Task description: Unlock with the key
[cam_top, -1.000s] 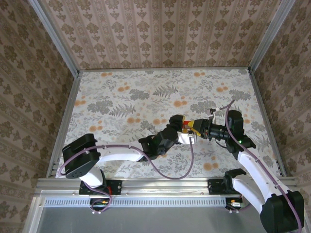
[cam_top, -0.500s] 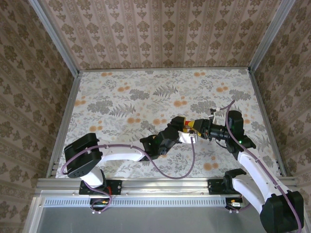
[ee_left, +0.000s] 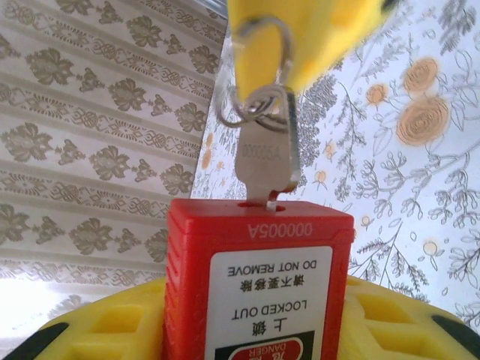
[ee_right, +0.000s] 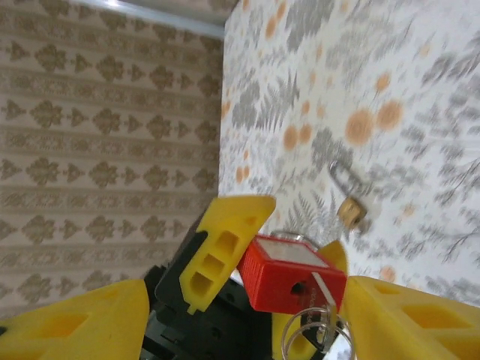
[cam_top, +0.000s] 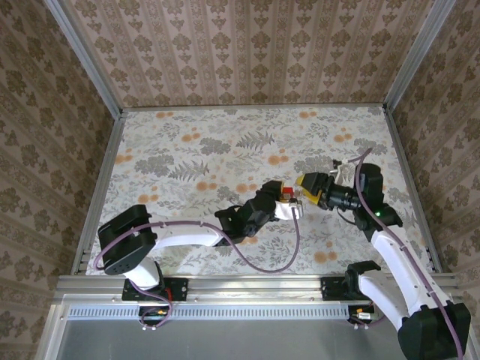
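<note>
left gripper (cam_top: 277, 198) holds the red padlock (cam_top: 286, 190) over the floral table (cam_top: 187, 150), right of centre. right gripper (cam_top: 304, 189) faces it from just beside; contact cannot be confirmed.

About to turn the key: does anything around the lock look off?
The key stands in the red lock unheld, since the right gripper is open and not clamping it. A small brass padlock lies on its side beyond.

Left gripper (cam_top: 283, 197) jaws clamped, right gripper (cam_top: 307, 186) jaws spread, facing each other
</note>
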Tool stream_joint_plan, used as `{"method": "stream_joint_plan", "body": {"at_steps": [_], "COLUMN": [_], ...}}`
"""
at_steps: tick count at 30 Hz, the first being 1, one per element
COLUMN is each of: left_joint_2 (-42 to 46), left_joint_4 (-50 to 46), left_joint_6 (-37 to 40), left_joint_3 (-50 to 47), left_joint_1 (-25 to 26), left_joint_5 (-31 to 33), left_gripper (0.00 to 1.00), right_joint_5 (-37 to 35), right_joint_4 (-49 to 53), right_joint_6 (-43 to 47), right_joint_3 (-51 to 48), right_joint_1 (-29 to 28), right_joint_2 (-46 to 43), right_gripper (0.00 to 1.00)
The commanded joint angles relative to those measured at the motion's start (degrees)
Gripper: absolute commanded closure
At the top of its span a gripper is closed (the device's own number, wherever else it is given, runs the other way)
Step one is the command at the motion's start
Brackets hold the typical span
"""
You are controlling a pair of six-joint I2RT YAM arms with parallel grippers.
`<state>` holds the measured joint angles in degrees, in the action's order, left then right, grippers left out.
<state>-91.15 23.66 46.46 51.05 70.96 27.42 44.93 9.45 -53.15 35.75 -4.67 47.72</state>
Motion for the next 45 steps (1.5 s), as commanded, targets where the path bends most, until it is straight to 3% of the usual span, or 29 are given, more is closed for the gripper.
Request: {"method": "stream_joint_plan", "body": {"at_steps": [1, 6, 17, 34, 45], "left_joint_2": [4.4, 6.6, -0.4, -13.1, -18.4], "left_joint_4": [-6.4, -13.1, -19.6, -20.9, -26.1], "left_joint_6": [-6.7, -14.4, -18.1, -18.7, -17.1], "left_joint_3": [0.8, 0.7, 4.1, 9.9, 14.4], "left_joint_1": [-2.0, -6.3, -9.0, -11.6, -13.0], "left_joint_5": [-5.0, -13.5, -22.7, -32.1, -34.4], "left_gripper": [0.71, 0.71, 0.70, 0.71, 0.72], "right_joint_5": [-6.4, -9.0, -12.0, -9.2, -9.1], "right_joint_4": [6.6, 10.1, 10.1, 7.0, 5.3], "right_joint_6": [5.2, 7.6, 7.1, 7.3, 7.2], "right_joint_3": [5.2, 4.7, 0.6, -4.4, -5.5], "right_joint_1": [3.2, 5.4, 8.1, 11.3, 12.0], "right_joint_2": [-0.9, -4.3, -6.0, -5.9, -4.1], "right_gripper": [0.29, 0.27, 0.27, 0.27, 0.27]}}
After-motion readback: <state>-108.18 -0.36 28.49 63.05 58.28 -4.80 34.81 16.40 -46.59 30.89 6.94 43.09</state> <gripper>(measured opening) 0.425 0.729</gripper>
